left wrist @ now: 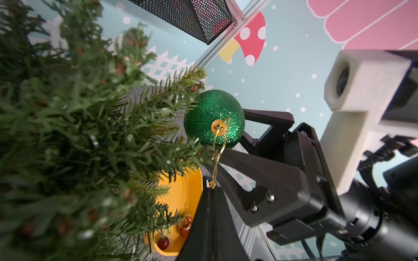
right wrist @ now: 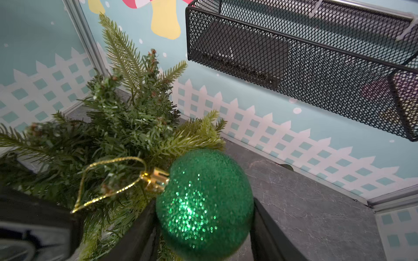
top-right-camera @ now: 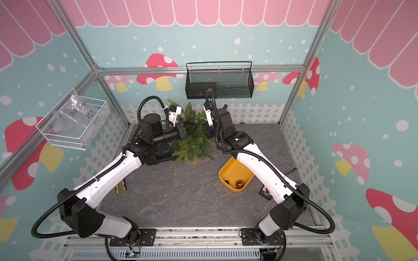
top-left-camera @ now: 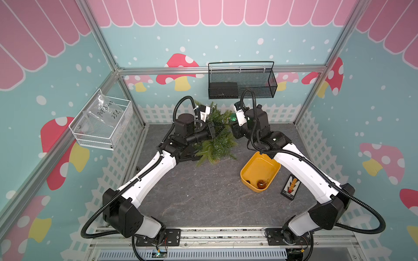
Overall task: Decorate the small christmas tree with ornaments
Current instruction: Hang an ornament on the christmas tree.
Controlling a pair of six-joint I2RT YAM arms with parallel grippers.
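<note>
**Inspector:** State of the grippers?

**Onlooker:** The right gripper (right wrist: 204, 217) clamps the glittery green round bauble (left wrist: 210, 108) by its sides. The left gripper (left wrist: 211, 192) is pinched tight on the bauble's thin gold cord loop (right wrist: 117, 159) and draws it open. Both sit at the upper branches of the small artificial green fir tree (top-left-camera: 214, 140), which stands at the back of the grey table (top-left-camera: 203, 198).

**Inspector:** Remaining stock?

**Onlooker:** A shiny amber bauble (top-left-camera: 260, 184) and a tiny red bauble (left wrist: 163, 243) lie in the yellow plastic tub (top-left-camera: 257, 167), apart from the tree on the right arm's side.

**Inspector:** Recommendation?

**Onlooker:** In my judgement, hold the loop taut and wide. Thread it over one stiff branch tip (right wrist: 199, 137) and slide it well inward. Free the cord first and the ball last, slowly. A loop resting only on needle ends would likely slip off.
</note>
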